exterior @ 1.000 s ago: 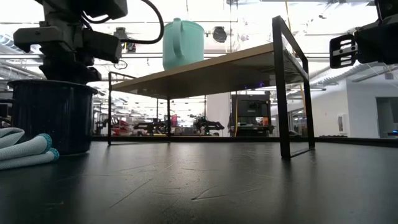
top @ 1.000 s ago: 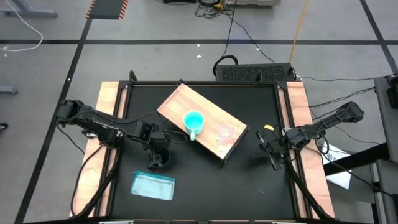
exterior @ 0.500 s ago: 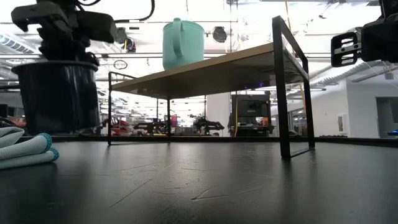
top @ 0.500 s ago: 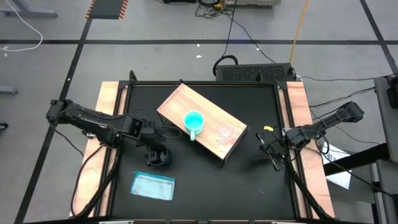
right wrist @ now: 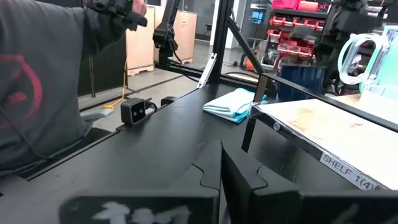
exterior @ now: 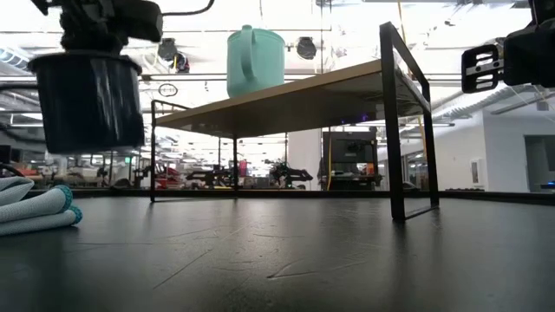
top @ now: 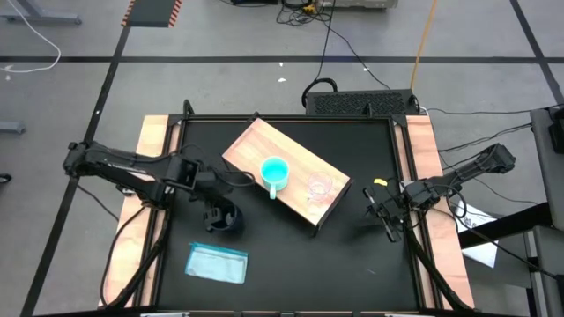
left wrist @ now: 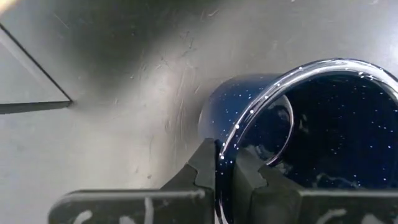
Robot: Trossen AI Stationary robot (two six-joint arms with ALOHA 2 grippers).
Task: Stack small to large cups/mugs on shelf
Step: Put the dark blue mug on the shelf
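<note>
Gripping the dark navy mug (exterior: 88, 100) by its rim, the left claw (left wrist: 222, 167) holds it clear of the black surface (exterior: 303, 251).
The mug hangs upright, mouth up, beside the shelf (top: 286, 173); one finger sits inside the wall and one outside, closed on the rim, and its handle cannot be made out. The shelf's long axis runs diagonally across the surface, carrying the turquoise mug (top: 274, 172) with its handle toward the near edge, and the clear cup (top: 318, 187), faint from above. A light-blue cloth (top: 217, 263) lies near the front. The right claw (top: 382, 211) waits at the right side, fingers nearly together, empty.
</note>
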